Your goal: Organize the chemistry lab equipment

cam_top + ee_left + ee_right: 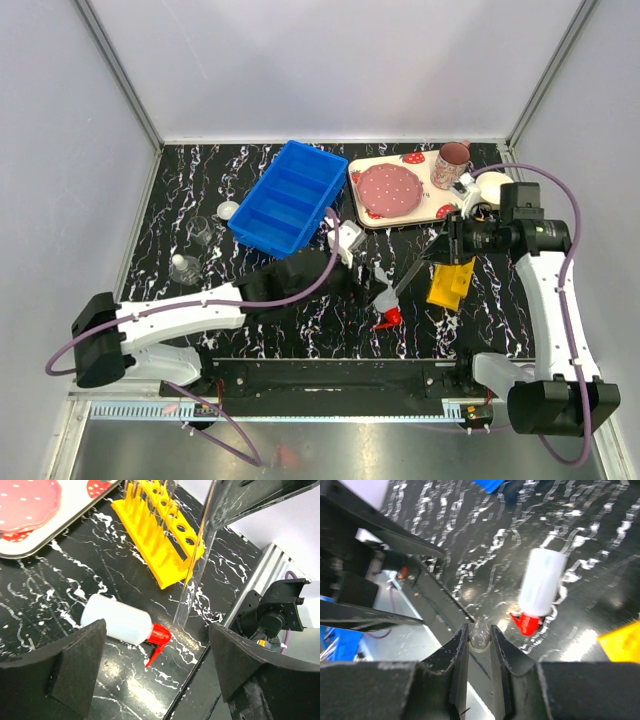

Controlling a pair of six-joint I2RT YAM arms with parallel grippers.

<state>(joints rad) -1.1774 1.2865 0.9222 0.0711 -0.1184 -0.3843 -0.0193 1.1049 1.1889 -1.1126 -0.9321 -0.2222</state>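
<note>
On the black marbled worktop the squeeze bottle lies on its side at the near middle, translucent white, its red nozzle pointing near. The yellow rack is just to its right. The right hand pinches a thin clear tube, held slanted, its lower end close by the nozzle. The left hand hangs wide open and empty near the bottle. A blue divided tray sits farther back, and two small beakers stand well to the left

Black desk, white marble veining. Yellow rack; white squeeze bottle, red nozzle. Blue bin, strawberry-print tray, pink mug.
</note>
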